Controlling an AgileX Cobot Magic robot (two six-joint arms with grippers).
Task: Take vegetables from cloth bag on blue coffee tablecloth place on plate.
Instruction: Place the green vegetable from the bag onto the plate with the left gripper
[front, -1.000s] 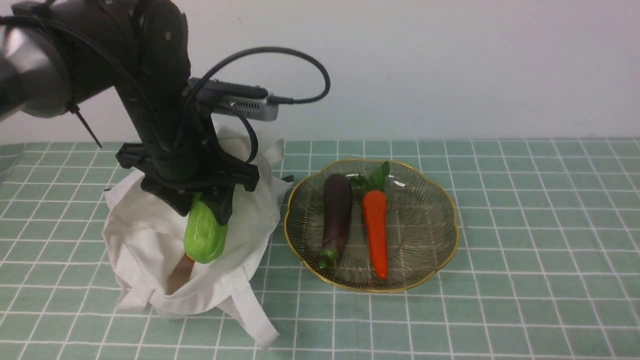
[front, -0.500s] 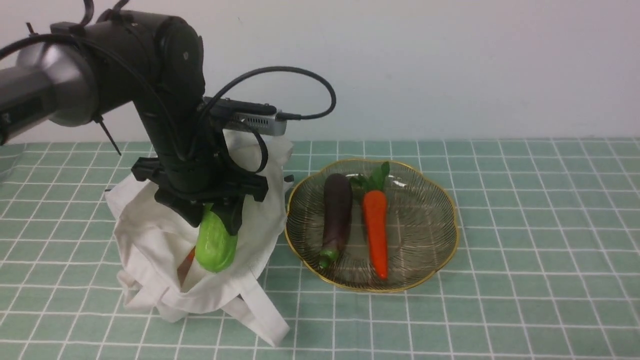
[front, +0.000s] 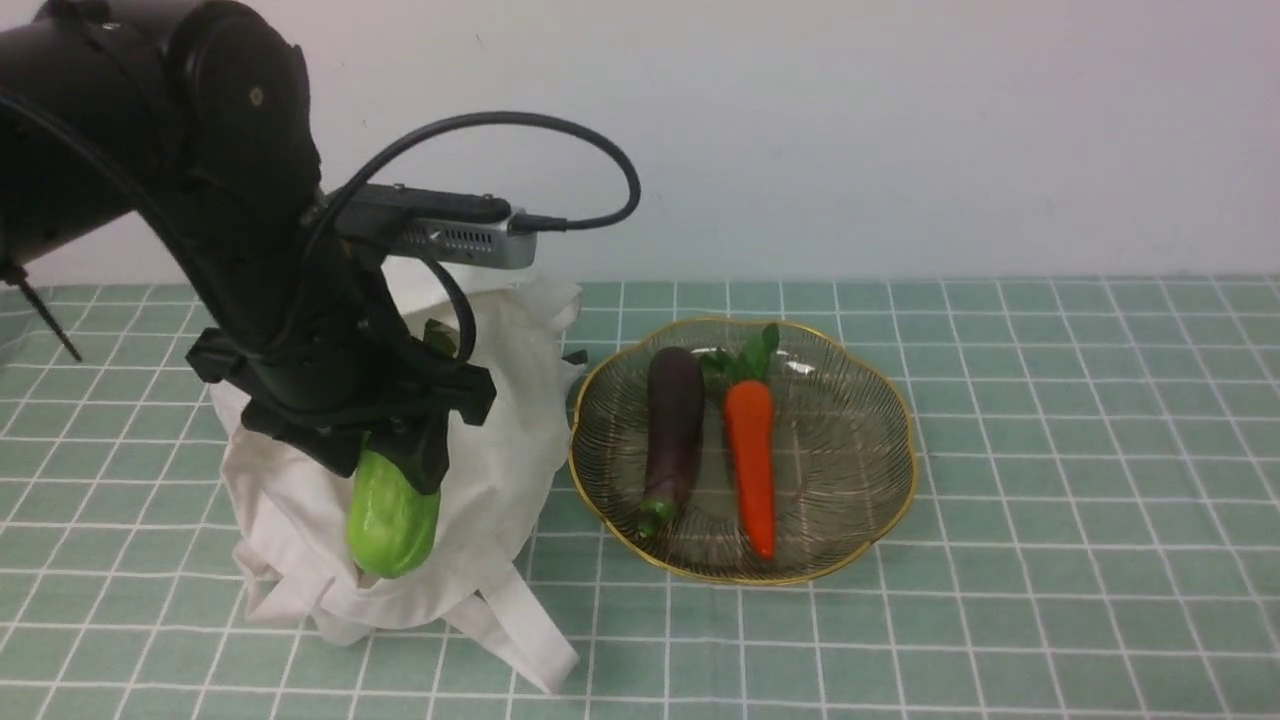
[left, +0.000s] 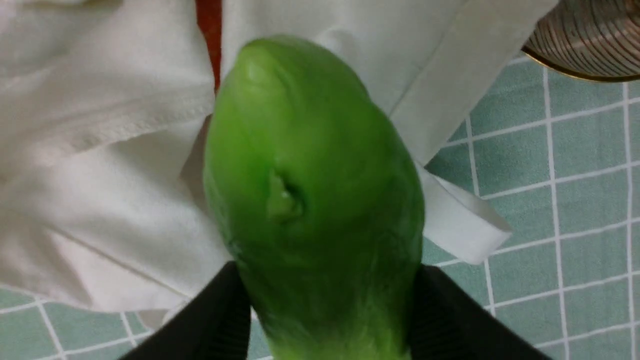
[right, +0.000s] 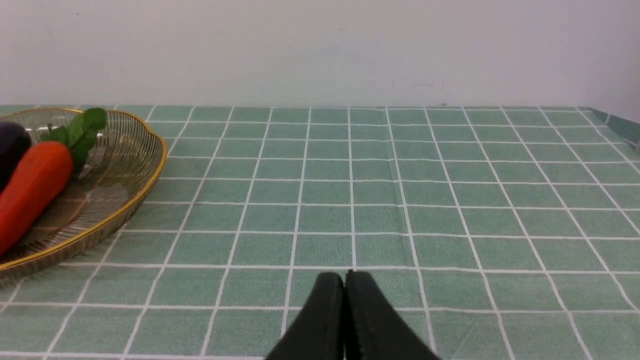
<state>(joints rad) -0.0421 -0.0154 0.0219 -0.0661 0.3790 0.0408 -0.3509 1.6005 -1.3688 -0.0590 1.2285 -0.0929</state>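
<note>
Our left gripper (front: 392, 468) clamps the top end of the green vegetable (front: 390, 522), which hangs just above the cloth bag (front: 500, 440). We fear this end-hold lets it swing, slip, or snag the bag's fabric.

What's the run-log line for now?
left hand: holding cucumber over cloth bag | plate: eggplant, carrot | right hand: shut, empty

One green vegetable (front: 390, 520), one purple eggplant (front: 673, 420) and one orange carrot (front: 752, 460) make three vegetables in plain sight. One orange-red sliver (left: 208, 35) also shows, too hidden to name. There is one plate (front: 850, 470), one cloth bag (front: 500, 400) and one tablecloth (front: 1050, 450). There are two grasping parts: the left end effector (front: 388, 470) and the right end effector (right: 345, 277).
</note>
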